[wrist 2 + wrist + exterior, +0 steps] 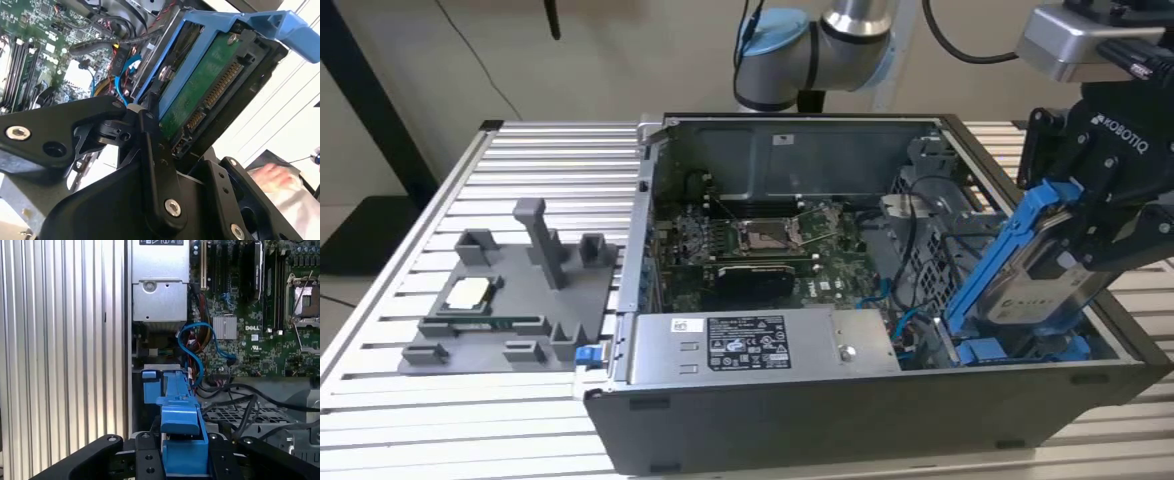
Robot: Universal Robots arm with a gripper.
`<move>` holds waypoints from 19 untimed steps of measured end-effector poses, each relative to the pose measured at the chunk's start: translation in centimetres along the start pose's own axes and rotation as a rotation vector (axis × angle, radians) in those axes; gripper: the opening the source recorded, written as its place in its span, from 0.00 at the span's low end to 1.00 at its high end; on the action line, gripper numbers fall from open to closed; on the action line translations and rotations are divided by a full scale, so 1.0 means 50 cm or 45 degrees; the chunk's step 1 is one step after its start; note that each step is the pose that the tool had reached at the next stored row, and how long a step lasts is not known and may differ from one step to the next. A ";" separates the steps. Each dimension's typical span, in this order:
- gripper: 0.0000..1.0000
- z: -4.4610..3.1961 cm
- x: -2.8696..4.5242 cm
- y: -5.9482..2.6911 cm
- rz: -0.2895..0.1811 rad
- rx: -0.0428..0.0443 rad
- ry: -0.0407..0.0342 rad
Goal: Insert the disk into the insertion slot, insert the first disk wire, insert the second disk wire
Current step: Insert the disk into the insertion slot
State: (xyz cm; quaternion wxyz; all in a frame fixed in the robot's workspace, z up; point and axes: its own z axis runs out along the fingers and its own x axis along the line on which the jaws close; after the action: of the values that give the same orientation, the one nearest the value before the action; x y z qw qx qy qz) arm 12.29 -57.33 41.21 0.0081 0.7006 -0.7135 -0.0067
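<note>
Holding entry: fingers (154,155) clenched on the disk (1038,262), which hangs tilted at the exterior view's right end of the open computer case (854,425), close to the insertion slot (227,412), unseated. Hazard: a skewed entry could jam the blue carrier on the bay edge or pinch nearby blue cables (129,62).

Exterior view overlooks the open case (854,430); both close wrist views share its motherboard (50,35) (260,355).
</note>
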 end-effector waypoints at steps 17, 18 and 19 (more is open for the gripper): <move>0.33 0.040 -0.011 0.000 0.010 0.002 -0.0002; 0.33 0.044 -0.011 0.000 0.010 0.002 0.0002; 0.33 0.047 -0.011 0.000 0.010 0.002 -0.0002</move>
State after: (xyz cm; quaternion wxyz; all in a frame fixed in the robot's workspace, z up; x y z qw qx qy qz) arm 12.24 -56.79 38.84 0.0077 0.6978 -0.7163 -0.0063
